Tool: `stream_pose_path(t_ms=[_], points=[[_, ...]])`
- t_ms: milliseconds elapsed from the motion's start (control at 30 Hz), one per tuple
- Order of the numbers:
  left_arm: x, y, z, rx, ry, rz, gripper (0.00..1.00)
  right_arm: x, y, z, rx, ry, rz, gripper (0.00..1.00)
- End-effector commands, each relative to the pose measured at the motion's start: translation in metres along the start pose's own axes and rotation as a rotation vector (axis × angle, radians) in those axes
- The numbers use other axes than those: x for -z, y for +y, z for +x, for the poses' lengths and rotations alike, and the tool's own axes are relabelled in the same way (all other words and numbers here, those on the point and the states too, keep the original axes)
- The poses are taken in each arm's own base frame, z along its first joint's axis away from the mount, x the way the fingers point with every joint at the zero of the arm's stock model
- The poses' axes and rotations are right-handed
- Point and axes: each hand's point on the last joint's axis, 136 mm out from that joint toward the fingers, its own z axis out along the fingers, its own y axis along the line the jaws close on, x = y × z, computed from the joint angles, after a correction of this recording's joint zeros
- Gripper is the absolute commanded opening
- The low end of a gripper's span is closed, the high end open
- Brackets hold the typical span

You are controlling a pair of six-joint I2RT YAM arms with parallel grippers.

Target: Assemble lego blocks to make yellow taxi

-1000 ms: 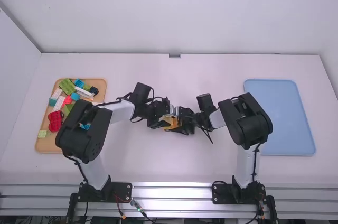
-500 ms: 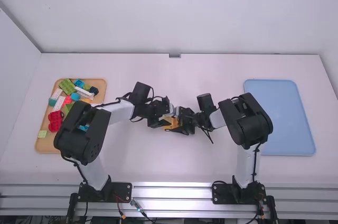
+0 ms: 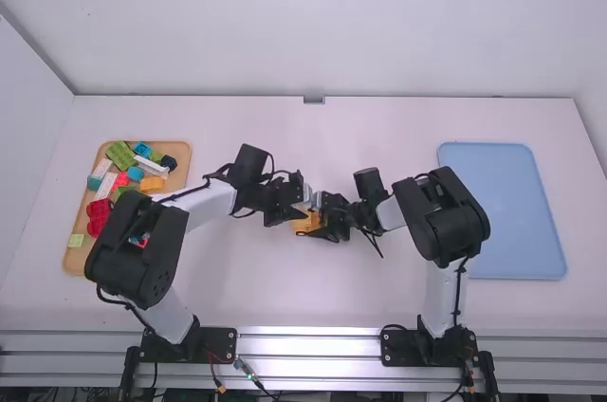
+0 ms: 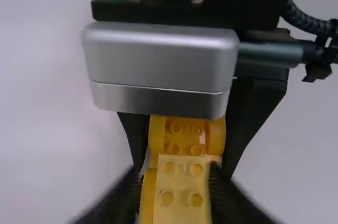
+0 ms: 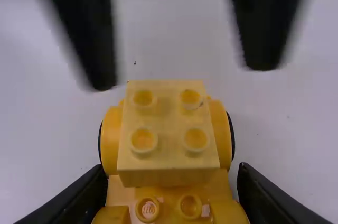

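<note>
The right tool (image 5: 171, 179) holds the yellow car body (image 5: 169, 195) near the high view's centre, presumably bracing it for assembly. The left tool (image 5: 184, 75) is closing near the pale block (image 5: 168, 147) atop the body. The right wrist view details that block; the high view locates the parts tray (image 3: 82, 259), left.

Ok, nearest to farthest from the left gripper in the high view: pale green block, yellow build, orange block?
1. Yellow build, right at the gripper
2. Orange block, right part of the wooden tray
3. Pale green block, that tray's left edge
</note>
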Motion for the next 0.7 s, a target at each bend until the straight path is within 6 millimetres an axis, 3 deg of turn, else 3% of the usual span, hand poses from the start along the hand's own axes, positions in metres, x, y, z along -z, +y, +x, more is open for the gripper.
stream_pose_path(t_ms=[0,200,667], points=[[0.006,0.001,-0.004,-0.007,-0.022,-0.004,0.02,-0.003,0.002,0.005,-0.021,0.009,-0.011,0.58],[0.0,-0.002,-0.007,-0.014,-0.044,0.017,0.02,-0.003,0.002,0.005,-0.021,0.009,-0.011,0.58],[-0.017,-0.011,0.023,0.093,0.018,0.071,0.02,-0.003,0.003,0.005,-0.021,0.006,-0.013,0.58]])
